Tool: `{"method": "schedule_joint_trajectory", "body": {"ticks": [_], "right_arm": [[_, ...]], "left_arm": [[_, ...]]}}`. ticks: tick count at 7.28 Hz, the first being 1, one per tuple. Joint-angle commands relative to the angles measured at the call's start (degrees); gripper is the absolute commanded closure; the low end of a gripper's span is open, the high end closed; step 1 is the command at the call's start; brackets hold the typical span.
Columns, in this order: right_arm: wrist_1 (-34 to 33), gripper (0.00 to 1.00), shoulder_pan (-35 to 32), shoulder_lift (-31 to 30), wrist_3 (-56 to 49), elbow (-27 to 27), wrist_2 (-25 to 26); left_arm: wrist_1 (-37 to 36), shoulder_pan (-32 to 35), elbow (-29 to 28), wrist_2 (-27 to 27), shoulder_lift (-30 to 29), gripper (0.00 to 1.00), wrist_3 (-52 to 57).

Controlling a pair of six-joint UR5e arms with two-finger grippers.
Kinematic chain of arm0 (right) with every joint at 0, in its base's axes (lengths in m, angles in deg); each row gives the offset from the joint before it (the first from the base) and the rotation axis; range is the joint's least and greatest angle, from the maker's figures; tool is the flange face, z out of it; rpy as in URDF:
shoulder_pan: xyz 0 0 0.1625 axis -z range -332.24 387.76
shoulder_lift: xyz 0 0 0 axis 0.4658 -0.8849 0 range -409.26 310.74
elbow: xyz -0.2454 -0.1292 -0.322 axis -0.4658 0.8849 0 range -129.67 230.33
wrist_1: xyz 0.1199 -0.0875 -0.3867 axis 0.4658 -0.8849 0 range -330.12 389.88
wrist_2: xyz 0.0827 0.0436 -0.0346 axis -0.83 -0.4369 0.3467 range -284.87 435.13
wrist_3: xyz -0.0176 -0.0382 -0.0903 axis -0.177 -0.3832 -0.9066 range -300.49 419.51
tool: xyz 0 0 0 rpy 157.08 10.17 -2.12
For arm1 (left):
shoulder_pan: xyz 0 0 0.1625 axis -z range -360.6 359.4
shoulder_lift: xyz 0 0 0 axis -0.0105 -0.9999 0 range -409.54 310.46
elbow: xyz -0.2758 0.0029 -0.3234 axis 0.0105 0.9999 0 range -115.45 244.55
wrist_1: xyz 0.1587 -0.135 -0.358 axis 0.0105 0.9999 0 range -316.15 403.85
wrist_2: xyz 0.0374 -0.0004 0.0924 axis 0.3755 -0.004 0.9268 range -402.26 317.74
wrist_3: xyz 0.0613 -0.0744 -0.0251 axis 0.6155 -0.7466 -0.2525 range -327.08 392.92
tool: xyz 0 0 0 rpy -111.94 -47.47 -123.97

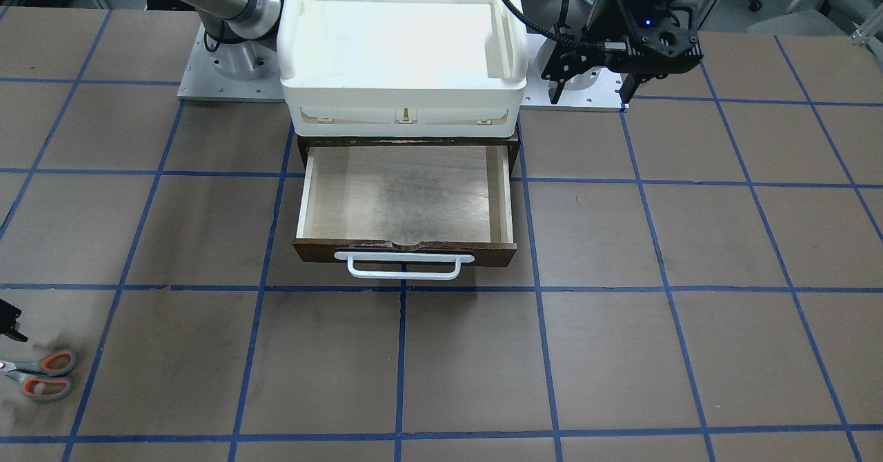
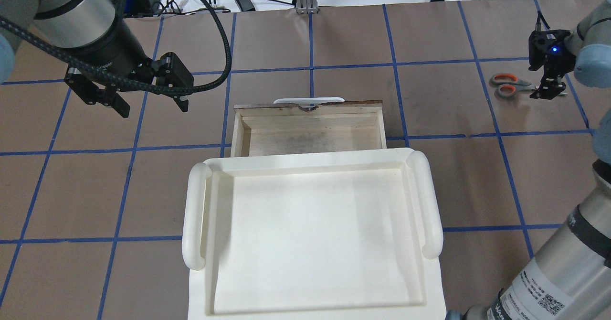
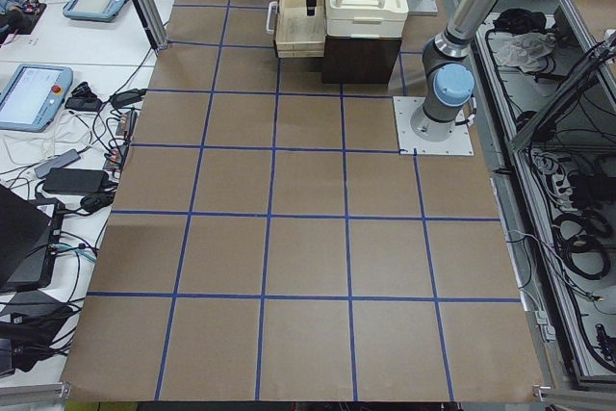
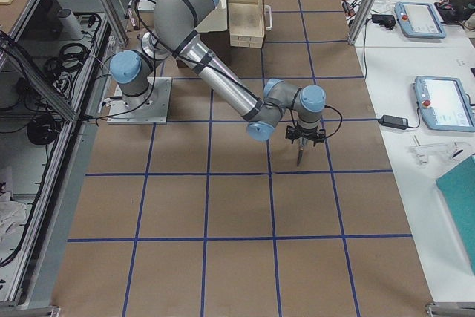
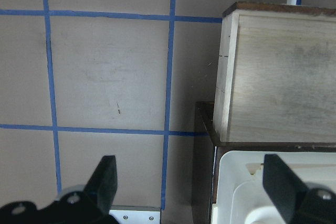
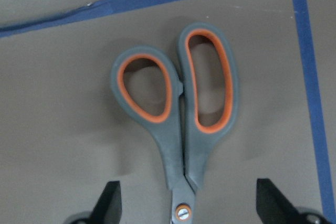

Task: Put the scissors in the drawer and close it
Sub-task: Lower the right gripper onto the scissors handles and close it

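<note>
The scissors [image 6: 178, 108], with grey handles lined orange, lie flat and closed on the table at its far right end [image 2: 508, 85], seen at the left edge of the front view [image 1: 41, 374]. My right gripper [image 6: 186, 203] is open and points down over them, one finger on each side of the pivot. It holds nothing [image 2: 549, 90]. The drawer [image 1: 407, 193] stands pulled open and empty, its white handle [image 1: 403, 269] facing away from me. My left gripper [image 2: 150, 105] is open and empty, hovering left of the drawer [image 5: 283, 72].
A large white plastic bin [image 2: 310, 234] sits on top of the dark cabinet that holds the drawer. Blue tape lines grid the brown table. The arms' base plates [image 1: 227, 83] flank the cabinet at the robot's side.
</note>
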Motion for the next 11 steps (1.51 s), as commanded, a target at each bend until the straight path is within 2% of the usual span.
{"method": "schedule_joint_trajectory", "body": {"ticks": [1, 5, 8, 9, 10, 11], "right_arm": [[0.17, 0.09, -0.24, 0.47, -0.16, 0.06, 0.01], [0.52, 0.13, -0.5, 2.05, 0.02, 1.55, 0.71], [2.8, 0.34, -1.2, 1.71, 0.55, 1.82, 1.24], [3.07, 0.72, -1.38, 1.62, 0.63, 1.91, 2.46], [3.51, 1.0, -1.73, 1.53, 0.46, 2.17, 2.64], [4.65, 1.0, -1.99, 1.44, 0.29, 2.7, 3.95]], "left_arm": [[0.0, 0.0, 0.0, 0.0, 0.0, 0.0, 0.0], [0.09, 0.0, 0.0, 0.0, 0.0, 0.0, 0.0], [0.0, 0.0, 0.0, 0.0, 0.0, 0.0, 0.0], [0.0, 0.0, 0.0, 0.0, 0.0, 0.0, 0.0], [0.0, 0.0, 0.0, 0.0, 0.0, 0.0, 0.0], [0.0, 0.0, 0.0, 0.0, 0.0, 0.0, 0.0]]}}
